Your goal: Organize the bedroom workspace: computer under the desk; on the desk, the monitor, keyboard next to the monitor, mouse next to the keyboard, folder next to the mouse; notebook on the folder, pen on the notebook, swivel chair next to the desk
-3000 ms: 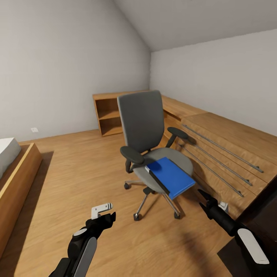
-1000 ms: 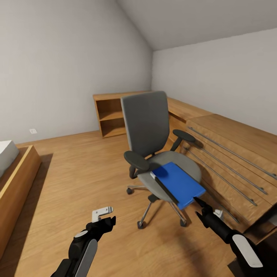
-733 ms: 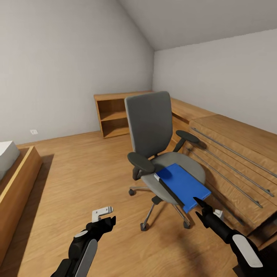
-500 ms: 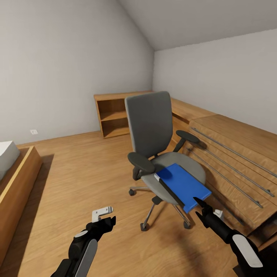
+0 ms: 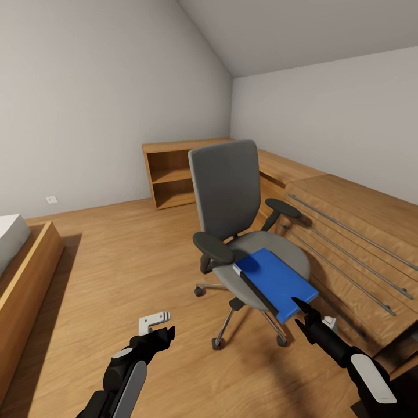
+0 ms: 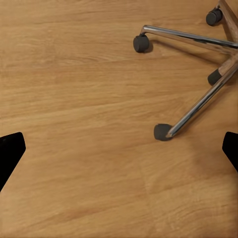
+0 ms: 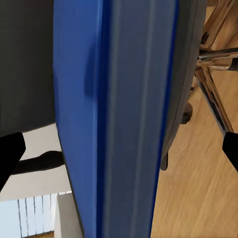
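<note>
At the left edge of the head view a bed point(image 5: 23, 261) borders a wide stretch of bare wooden floor point(image 5: 116, 267), open room for the base. Lower left, the left gripper point(image 5: 155, 325) hangs over that floor, fingers spread and empty. In the centre stands the swivel chair point(image 5: 232, 220), the blue folder point(image 5: 276, 281) lying on its seat with one corner past the front rim. So the folder move is not yet done, and I judge the task is at an early stage. Lower right, the right gripper point(image 5: 306, 313) sits just beside that overhanging corner, fingers spread around the folder's edge without closing. Right of it, wooden cabinets point(image 5: 348, 232) crowd close, leaving little room.
</note>
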